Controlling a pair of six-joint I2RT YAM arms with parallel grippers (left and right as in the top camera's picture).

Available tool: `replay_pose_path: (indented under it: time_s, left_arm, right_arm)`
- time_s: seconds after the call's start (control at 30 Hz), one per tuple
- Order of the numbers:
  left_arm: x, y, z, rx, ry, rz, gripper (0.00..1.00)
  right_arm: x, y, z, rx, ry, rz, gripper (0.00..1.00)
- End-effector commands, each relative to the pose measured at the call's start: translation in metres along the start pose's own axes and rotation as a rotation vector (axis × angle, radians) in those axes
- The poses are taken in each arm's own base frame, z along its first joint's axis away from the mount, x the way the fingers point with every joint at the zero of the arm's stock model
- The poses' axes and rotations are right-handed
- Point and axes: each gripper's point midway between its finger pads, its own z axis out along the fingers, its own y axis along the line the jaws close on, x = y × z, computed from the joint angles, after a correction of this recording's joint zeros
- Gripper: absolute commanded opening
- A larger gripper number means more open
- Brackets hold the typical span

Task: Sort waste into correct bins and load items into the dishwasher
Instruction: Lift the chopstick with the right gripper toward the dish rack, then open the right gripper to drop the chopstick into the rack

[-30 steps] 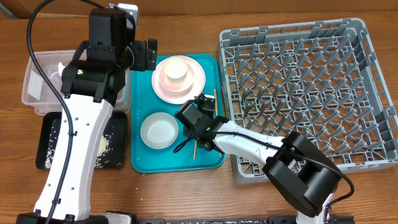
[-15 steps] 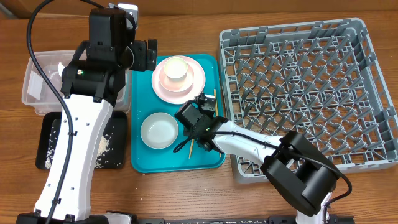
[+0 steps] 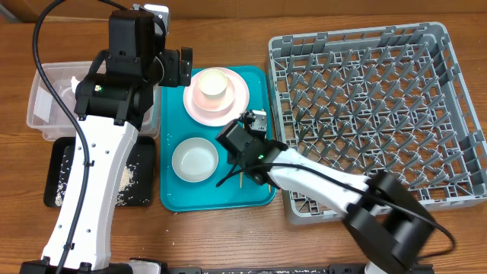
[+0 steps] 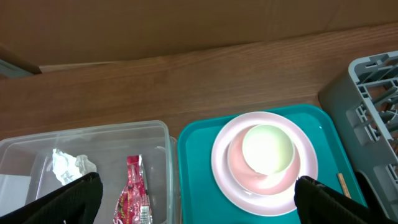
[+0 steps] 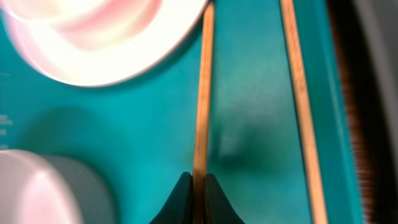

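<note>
From above, the right arm reaches over the teal tray, which sits just beside the big grey dish rack. Only a short bit of the chopstick pokes out under the arm, on the tray near the white bowl. The stick runs from the front of the tray toward the back, along the side of the rack. In the left wrist view, the left pincer is spread wide and holds nothing. It hangs over the clear tub, where the tissue wad and the red wrapper lie, and over the pink plate with a cup on it. In the right wrist view, the right pincer is squeezed narrow around the middle of the chopstick. The stick points straight away from it, toward the rim of the pink plate. The second chopstick lies beside it, apart, pointing almost the same way. I cannot tell if the held stick is off the tray. A chopstick is most likely light, hard and smooth — so it may twist or slip when held. Holding it near the middle likely keeps it steadier.
</note>
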Motion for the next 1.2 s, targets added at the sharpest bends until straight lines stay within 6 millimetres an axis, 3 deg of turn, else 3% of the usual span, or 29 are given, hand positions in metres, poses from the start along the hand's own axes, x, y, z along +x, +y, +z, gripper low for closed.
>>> replay_pose_path:
  time_s: [0.0,0.13,0.27,0.53,0.73,0.9,1.17]
  left_arm:
    - [-0.006,0.004,-0.004,-0.013,-0.018,0.014,1.00]
    - [-0.006,0.004,-0.004,-0.013,-0.018,0.014,1.00]
    - [-0.006,0.004,-0.004,-0.013,-0.018,0.014,1.00]
    - [-0.006,0.004,-0.004,-0.013,-0.018,0.014,1.00]
    - [-0.006,0.004,-0.004,-0.013,-0.018,0.014,1.00]
    - [-0.006,0.004,-0.004,-0.013,-0.018,0.014,1.00]
    - [-0.006,0.004,-0.004,-0.013,-0.017,0.014,1.00]
  right_arm:
    - [-0.030,0.012,-0.039,-0.068,-0.084,-0.016,0.04]
    - [-0.047,0.012,-0.065,-0.091,-0.139,-0.188,0.04]
    - [-0.063,-0.002,-0.084,-0.061,-0.177,-0.302,0.04]
    - [-0.088,-0.091,-0.090,0.233,-0.166,-0.263,0.04]
    - [-0.095,-0.136,-0.086,0.319,-0.105,-0.197,0.04]
    - [-0.096,-0.145,-0.080,0.279,-0.041,-0.246,0.06]
    - [-0.099,-0.159,-0.080,0.299,-0.029,-0.215,0.21]
